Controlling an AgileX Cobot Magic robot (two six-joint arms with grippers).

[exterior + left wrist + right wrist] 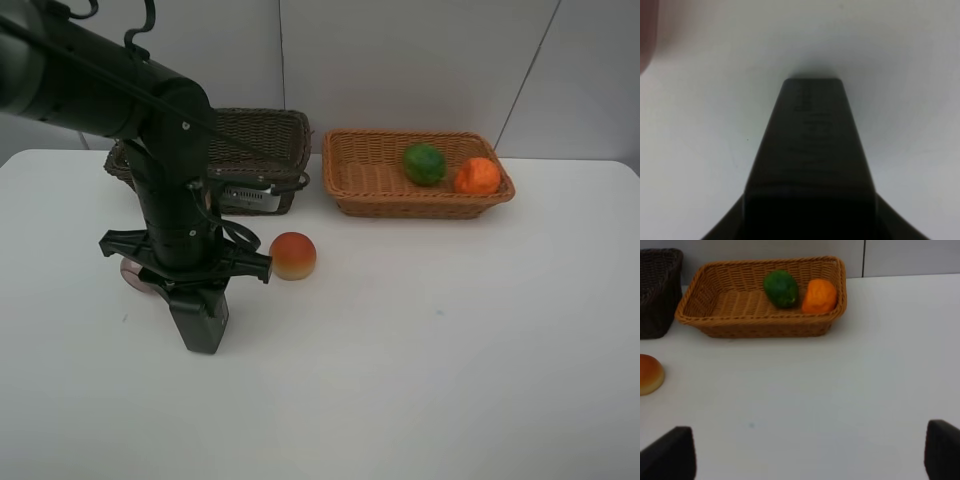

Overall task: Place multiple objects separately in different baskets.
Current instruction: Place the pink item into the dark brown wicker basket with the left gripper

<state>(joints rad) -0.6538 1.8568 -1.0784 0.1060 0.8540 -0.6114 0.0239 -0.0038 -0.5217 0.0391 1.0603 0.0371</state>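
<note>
Mid-sort: two fruits binned, peach still out.

Green fruit (425,163) and orange (478,176) sit in the light basket (420,208). The peach (293,255) lies on the counter (450,350) in front of the dark basket (270,130), just beside my left gripper (812,87). Left fingers are closed on a dark box, tips down by the counter; a pink item (133,277) is half hidden behind that arm. Right gripper (810,430): fingers apart, empty. My call for next: keep the left fingers closed, lift the dark box, carry it to the dark basket.

Pink cup (130,277): mostly hidden behind left arm (170,200); blurred, edge-cut in left wrist view. Dark basket (265,140): front partly hidden behind same arm.
</note>
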